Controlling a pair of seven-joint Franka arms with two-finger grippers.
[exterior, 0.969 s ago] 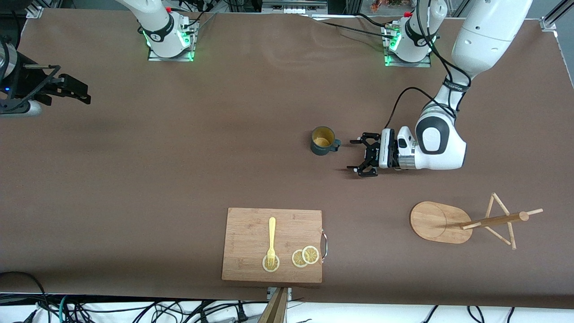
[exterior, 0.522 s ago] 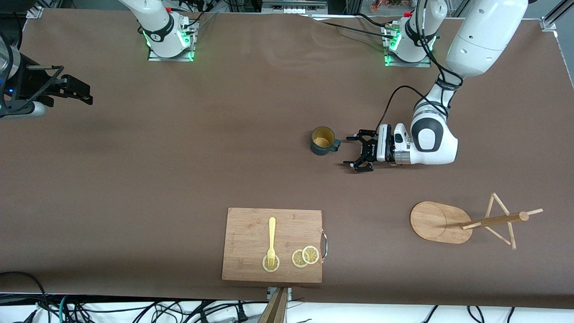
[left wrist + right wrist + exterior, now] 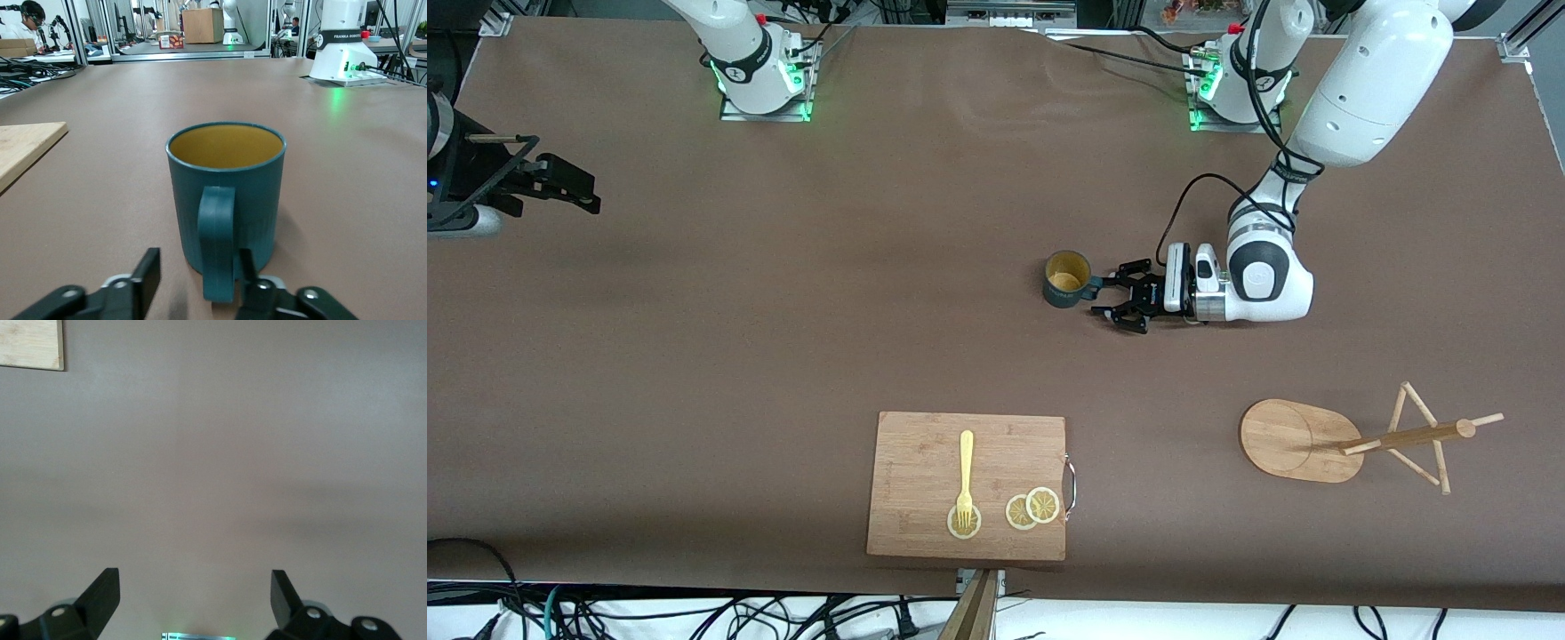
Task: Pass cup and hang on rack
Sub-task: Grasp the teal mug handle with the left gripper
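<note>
The teal mug (image 3: 1067, 278) stood upright mid-table, its handle (image 3: 217, 241) between the spread jaws of the left gripper (image 3: 1110, 300), low beside it. The mug tree (image 3: 1352, 437) stood upright toward the left arm's end. The right gripper (image 3: 560, 182) waited, jaws wide, over its own end.

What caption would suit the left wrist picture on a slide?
Open left gripper low over the table, its fingers either side of the teal cup's handle.
</note>
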